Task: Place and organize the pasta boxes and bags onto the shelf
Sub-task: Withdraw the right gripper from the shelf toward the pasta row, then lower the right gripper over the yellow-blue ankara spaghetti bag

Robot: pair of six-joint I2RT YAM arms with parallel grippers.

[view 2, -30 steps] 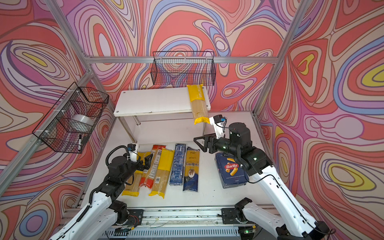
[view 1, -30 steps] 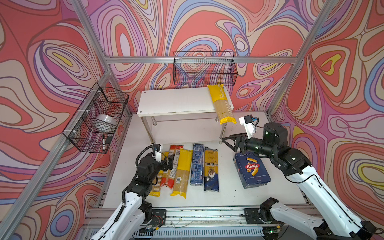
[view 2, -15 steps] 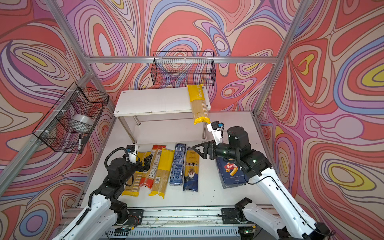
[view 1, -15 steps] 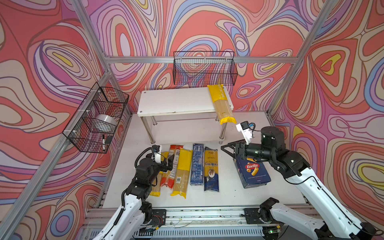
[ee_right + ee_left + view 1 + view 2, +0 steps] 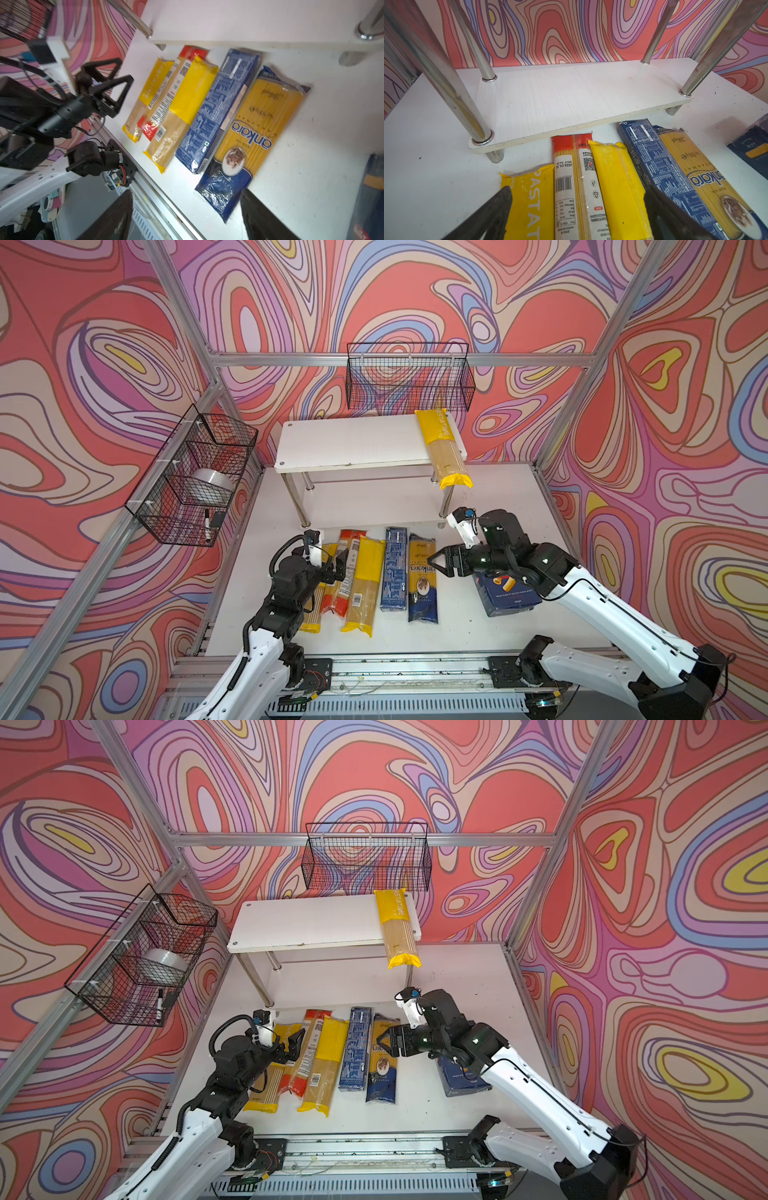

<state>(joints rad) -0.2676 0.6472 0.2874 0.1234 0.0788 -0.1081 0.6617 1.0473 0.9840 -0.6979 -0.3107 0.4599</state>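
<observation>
While the right gripper [image 5: 434, 564] hovers spread and empty above the ankara bag [image 5: 422, 589], the left gripper [image 5: 577, 190] gapes too.

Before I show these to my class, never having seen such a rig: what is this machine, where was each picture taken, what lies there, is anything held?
Two white robot arms, the left arm and right arm, each end in a black pincer. Two pictures look down from above; two come from wrist cameras. On the table lie, in a row, a PASTA bag, a red-ended bag, a yellow bag, a narrow blue box and an ankara bag, with a wide blue box apart. A fifth bag lies on the shelf top, overhanging its front. Left pincer and right pincer are open, holding nothing.
</observation>
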